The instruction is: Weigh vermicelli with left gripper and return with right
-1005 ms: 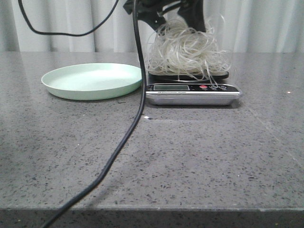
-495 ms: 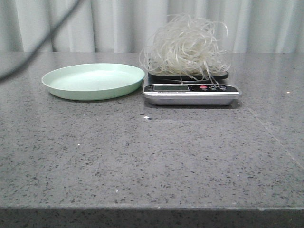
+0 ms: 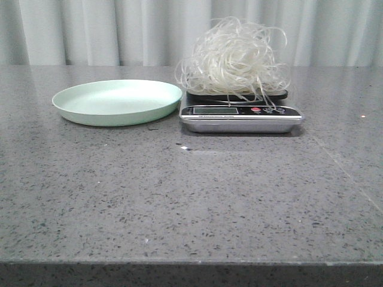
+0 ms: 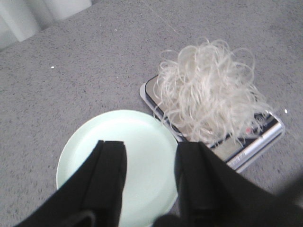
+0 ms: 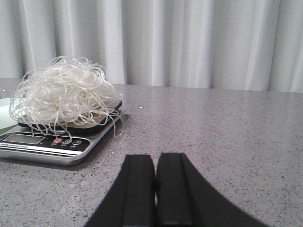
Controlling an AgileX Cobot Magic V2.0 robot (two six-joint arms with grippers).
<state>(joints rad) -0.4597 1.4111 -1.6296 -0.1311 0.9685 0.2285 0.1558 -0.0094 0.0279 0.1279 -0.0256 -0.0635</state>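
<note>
**Noodles on the scale, both arms clear**

From the front, the vermicelli (image 3: 234,58) sits heaped on the dark platform of the kitchen scale (image 3: 242,113), loose strands drooping over the platform edge towards the buttons. That is where the weighing step wants it: full weight on the platform, nothing else touching it. Just beside the scale, nearly rim to edge, the pale green plate (image 3: 117,101) lies bare on the grey speckled table (image 3: 191,197), a short hop away for the return. No arm shows in this view.

Over to the left wrist view: the left gripper (image 4: 149,177) hangs above the plate (image 4: 142,137), fingers apart and empty, well off the noodle nest (image 4: 213,94). Standing clear makes sense, so the reading is not disturbed. The scale (image 4: 265,137) peeks out beneath the strands; its display is too covered and blurred here to read.

Now the right wrist view: the right gripper (image 5: 155,189) is low over the table (image 5: 227,132), fingers pressed together, holding nothing, with the scale (image 5: 47,146) and the vermicelli (image 5: 64,94) off to the left of the view. By my judgement it is posed for the return leg, and will need to spread those fingers before it goes in.
</note>
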